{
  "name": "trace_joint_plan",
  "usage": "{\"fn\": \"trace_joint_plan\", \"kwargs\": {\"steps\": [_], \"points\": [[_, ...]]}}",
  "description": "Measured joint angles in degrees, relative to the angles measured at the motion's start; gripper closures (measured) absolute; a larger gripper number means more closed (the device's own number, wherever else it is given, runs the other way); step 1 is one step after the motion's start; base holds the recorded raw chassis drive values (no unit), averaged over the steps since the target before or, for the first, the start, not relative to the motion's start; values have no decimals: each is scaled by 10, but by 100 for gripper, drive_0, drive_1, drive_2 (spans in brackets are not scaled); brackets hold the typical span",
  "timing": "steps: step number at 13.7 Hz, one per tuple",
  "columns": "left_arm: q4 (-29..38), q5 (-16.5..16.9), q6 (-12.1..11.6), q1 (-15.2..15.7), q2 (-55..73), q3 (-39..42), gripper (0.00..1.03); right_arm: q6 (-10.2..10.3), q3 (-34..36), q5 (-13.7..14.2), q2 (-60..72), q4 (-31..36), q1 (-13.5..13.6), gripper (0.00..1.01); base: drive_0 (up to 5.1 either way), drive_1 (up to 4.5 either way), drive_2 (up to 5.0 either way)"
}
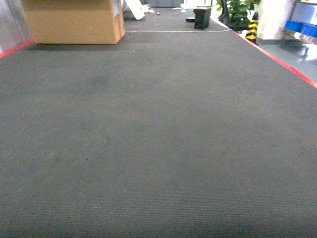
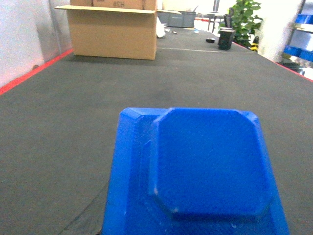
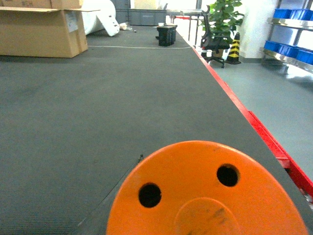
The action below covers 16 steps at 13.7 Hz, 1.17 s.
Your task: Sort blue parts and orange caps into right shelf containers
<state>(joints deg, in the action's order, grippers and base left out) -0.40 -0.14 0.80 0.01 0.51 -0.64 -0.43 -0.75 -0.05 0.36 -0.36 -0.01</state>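
Blue part (image 2: 205, 166): seen filling left wrist view, close above dark carpet (image 1: 158, 139).
Orange cap (image 3: 205, 196): seen close in right wrist view.
Shelf crates (image 3: 288, 49): far right.
End effectors: left holds the blue part, right the orange cap.

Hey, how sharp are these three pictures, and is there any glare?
Head view: mostly sharp, carpet texture clear, the far box hazy. Left wrist view: blue part fills the foreground, slightly blurred. Right wrist view: sharpest, orange cap evenly lit; no strong glare anywhere.
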Motion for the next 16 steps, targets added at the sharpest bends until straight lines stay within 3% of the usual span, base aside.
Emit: {"fn": "trace_joint_plan", "kwargs": {"steps": [16], "points": [[0, 1, 0, 0, 0, 0, 61, 0, 0, 0, 0, 0, 0, 57, -156, -156, -156]]}}
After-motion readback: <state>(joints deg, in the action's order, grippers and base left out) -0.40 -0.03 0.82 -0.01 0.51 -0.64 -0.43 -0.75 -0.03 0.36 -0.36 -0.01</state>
